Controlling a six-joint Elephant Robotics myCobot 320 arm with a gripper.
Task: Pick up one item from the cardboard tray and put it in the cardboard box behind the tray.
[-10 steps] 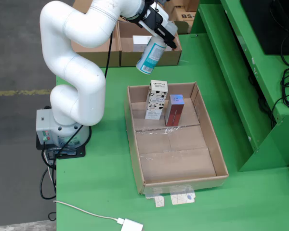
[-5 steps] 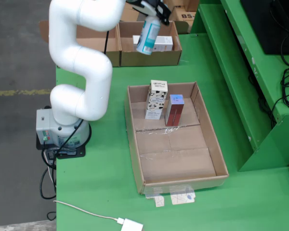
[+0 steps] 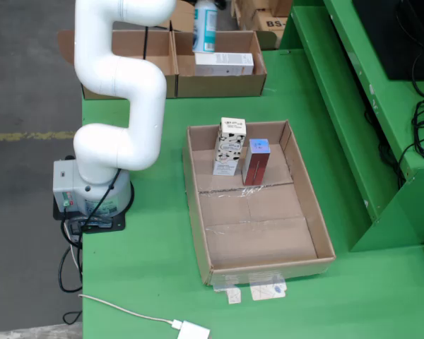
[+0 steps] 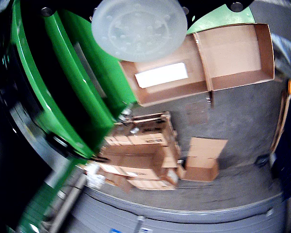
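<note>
A white bottle with a teal label (image 3: 205,25) hangs above the right cardboard box (image 3: 226,86) behind the tray. In the wrist view its round white bottom (image 4: 139,29) fills the top, close to the camera, over that box (image 4: 196,60). A flat white carton (image 3: 224,63) lies in the box and shows in the wrist view too (image 4: 161,74). My gripper is past the top edge of the fixed view and hidden behind the bottle in the wrist view; the bottle hangs from it. The cardboard tray (image 3: 196,205) holds an upright black-and-white carton (image 3: 230,145) and an upright red carton (image 3: 256,161).
A second cardboard box (image 3: 127,46) stands left of the first. The white arm (image 3: 116,78) rises from its base (image 3: 92,191) at the table's left edge. Green shelving (image 3: 353,106) borders the right. A white cable and adapter (image 3: 191,330) lie at the front.
</note>
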